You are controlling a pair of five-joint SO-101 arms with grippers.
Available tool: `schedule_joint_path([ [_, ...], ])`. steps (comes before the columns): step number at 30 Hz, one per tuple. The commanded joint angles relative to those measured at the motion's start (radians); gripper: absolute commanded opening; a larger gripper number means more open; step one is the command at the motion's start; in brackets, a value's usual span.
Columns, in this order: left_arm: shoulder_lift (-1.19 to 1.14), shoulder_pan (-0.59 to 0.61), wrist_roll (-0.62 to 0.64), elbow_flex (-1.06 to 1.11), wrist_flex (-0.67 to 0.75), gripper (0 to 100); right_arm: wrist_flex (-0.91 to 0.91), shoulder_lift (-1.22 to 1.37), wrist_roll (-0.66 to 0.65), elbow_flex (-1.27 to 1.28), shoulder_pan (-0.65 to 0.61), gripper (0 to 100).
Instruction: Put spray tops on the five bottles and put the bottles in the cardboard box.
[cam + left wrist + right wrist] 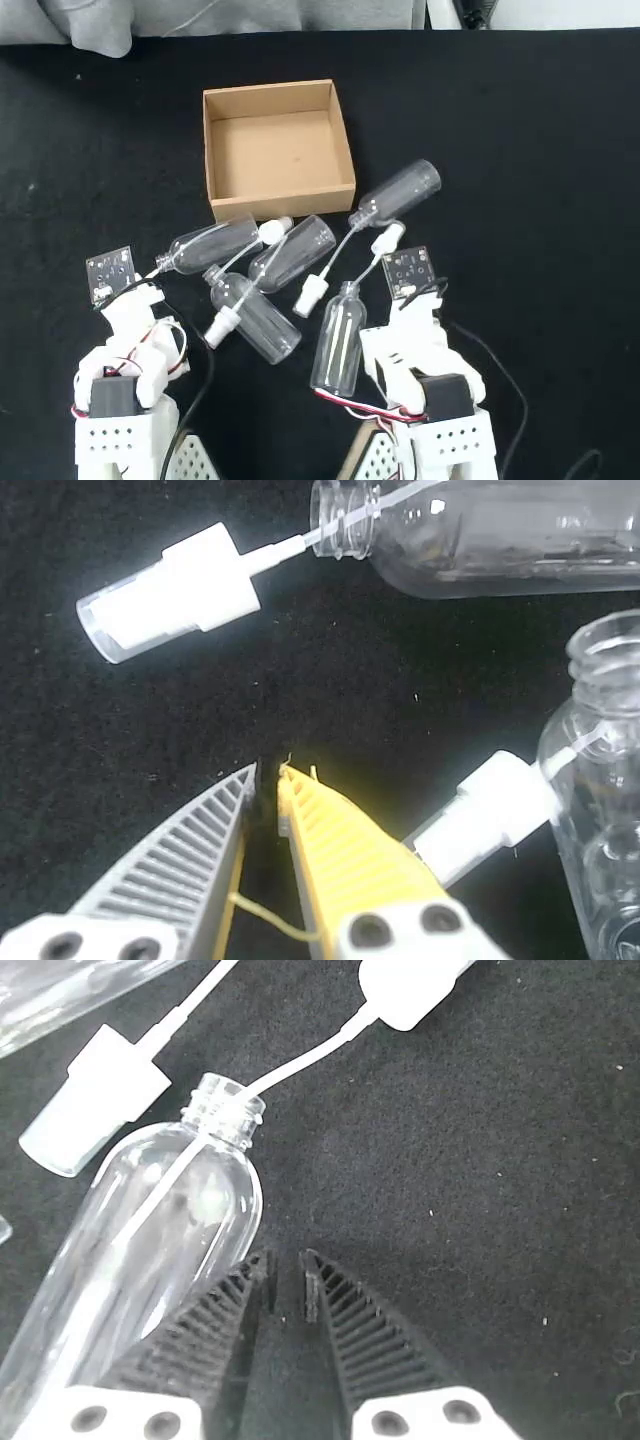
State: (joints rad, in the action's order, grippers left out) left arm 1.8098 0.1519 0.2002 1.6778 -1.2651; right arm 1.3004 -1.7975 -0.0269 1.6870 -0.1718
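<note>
Five clear bottles lie uncapped on the black table in front of the cardboard box (278, 150), loose white spray tops among them with thin tubes trailing into the necks. My left gripper (266, 776) is shut and holds nothing. It hovers between one spray top (165, 590), whose tube runs into a bottle (480, 530), and another spray top (490, 815) beside a second bottle (600, 780). My right gripper (285, 1265) is shut, with only a narrow slit between its tips. It sits just beside a bottle (170, 1230), whose neck takes the tube of a spray top (410, 985).
The box stands open at the back centre, its floor bare. In the high view the left arm (130, 310) and the right arm (415, 320) flank the bottle cluster. One bottle (405, 192) lies right of the box. Grey cloth lines the far edge.
</note>
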Motion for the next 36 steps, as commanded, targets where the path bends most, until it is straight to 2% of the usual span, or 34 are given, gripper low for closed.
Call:
schedule_joint_path([
  [1,0.014,-0.004,-0.003,0.022,-0.005,3,0.006,-0.097,-0.006,-0.004,0.015,1.2],
  [24,0.014,-0.004,-0.003,0.022,-0.005,3,-0.003,-0.097,-0.006,-0.021,0.023,1.2],
  [28,0.014,-0.004,-0.003,0.022,-0.005,3,-0.017,-0.099,-0.012,-0.054,0.086,1.3],
  [33,0.014,-0.004,-0.003,0.022,-0.005,3,-0.133,-0.099,-0.311,-0.07,0.147,1.2],
  [36,0.014,-0.004,-0.003,0.022,-0.005,3,-0.18,-0.097,-0.342,-0.07,0.16,1.5],
])
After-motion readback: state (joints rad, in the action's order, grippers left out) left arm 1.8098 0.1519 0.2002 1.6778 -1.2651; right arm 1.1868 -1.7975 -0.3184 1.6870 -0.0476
